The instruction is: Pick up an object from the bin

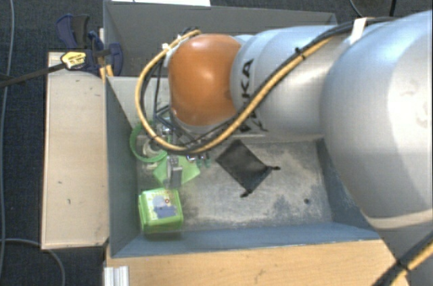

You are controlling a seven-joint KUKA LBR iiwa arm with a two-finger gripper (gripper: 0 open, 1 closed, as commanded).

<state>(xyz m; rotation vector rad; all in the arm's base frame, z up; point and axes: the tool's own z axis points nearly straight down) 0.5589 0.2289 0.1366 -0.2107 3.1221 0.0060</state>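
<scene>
My gripper reaches down at the bin's left side, mostly hidden under the arm's orange cover. It is over a light green flat piece lying on the floor. Touching its left is a green ring-shaped thing against the left wall. A green box with a blue label sits just in front of the gripper, in the near left corner, apart from it.
A black flat wedge-shaped thing lies in the middle of the bin, to the gripper's right. The thick arm covers the bin's back and right side. The left wall is close to the gripper.
</scene>
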